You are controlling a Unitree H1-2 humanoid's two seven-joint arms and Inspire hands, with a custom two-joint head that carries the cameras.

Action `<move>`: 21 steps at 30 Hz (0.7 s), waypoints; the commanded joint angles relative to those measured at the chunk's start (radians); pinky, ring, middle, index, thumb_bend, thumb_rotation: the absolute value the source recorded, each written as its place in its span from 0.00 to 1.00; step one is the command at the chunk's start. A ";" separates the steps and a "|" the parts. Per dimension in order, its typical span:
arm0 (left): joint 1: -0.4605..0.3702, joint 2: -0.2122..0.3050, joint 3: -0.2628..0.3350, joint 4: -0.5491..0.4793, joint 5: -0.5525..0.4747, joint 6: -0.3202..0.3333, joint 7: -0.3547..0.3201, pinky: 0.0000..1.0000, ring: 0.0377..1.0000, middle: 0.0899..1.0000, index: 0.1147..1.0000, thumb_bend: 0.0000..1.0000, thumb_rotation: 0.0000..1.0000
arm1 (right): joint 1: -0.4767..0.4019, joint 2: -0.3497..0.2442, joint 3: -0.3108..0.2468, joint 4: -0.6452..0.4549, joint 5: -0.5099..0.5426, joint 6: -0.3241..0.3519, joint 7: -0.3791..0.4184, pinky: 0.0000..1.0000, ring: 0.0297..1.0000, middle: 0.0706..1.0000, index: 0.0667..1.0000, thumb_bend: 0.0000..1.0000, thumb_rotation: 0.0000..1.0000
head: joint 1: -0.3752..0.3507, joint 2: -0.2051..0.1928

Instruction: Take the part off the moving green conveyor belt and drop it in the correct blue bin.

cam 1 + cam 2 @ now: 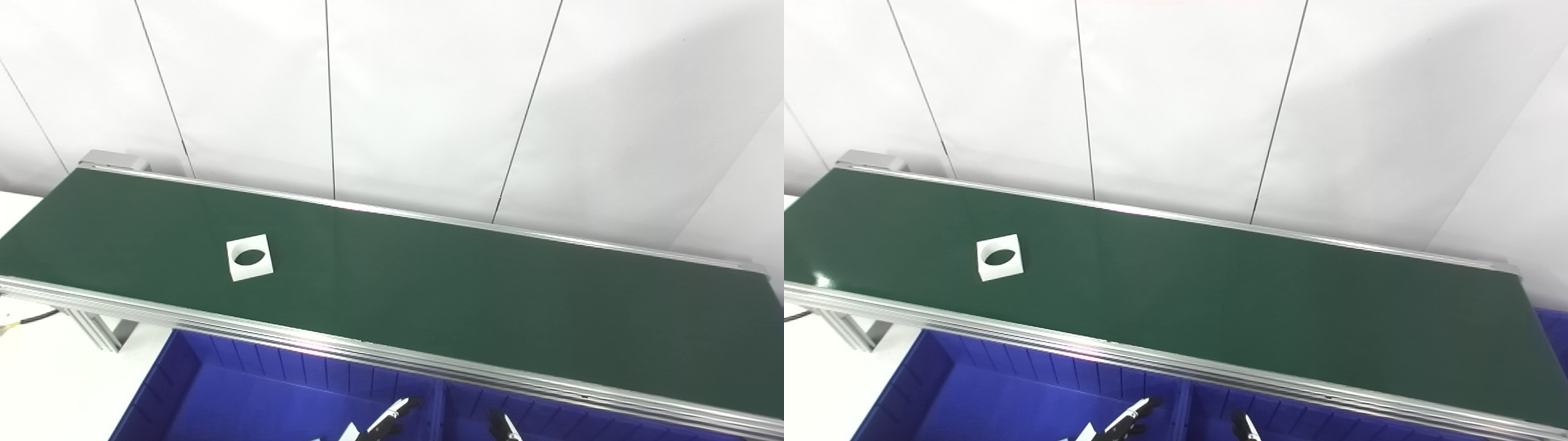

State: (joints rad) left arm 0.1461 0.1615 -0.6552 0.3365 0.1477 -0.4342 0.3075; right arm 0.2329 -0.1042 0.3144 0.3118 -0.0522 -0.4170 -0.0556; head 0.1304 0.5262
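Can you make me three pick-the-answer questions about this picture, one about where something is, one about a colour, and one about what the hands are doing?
1. Where is the white part?
A. on the belt's left half
B. in a bin
C. in a hand

2. What colour is the belt?
A. red
B. green
C. yellow

3. Is the part being held?
A. yes, by the left hand
B. yes, by the right hand
C. no, it lies alone

Answers:
1 A, it sits on the belt toward the left end.
2 B, the belt surface is dark green.
3 C, the left hand and right hand only peek in at the bottom edge over the blue bins, far from the part.
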 commanded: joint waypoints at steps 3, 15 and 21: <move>-0.020 0.004 -0.009 -0.019 0.011 -0.036 0.020 0.88 0.94 0.96 0.90 0.85 0.92 | -0.004 0.002 -0.009 -0.020 0.019 -0.053 0.020 0.99 0.97 0.95 0.95 0.91 0.94 | -0.001 0.000; -0.015 0.016 -0.024 -0.070 0.021 -0.036 0.032 0.88 0.94 0.96 0.90 0.84 0.89 | 0.001 0.003 -0.016 -0.026 0.019 -0.053 0.030 0.97 0.95 0.95 0.95 0.90 0.94 | 0.003 0.007; -0.023 0.076 -0.081 -0.272 0.111 -0.036 0.088 0.91 0.93 0.94 0.89 0.81 0.86 | 0.007 0.000 -0.016 -0.030 0.010 -0.053 0.023 0.96 0.94 0.94 0.95 0.91 0.95 | 0.017 0.009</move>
State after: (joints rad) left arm 0.1422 0.2314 -0.7260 0.1073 0.2203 -0.4360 0.3657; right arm 0.2407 -0.1047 0.3020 0.3101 -0.0374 -0.4170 -0.0351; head 0.1472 0.5338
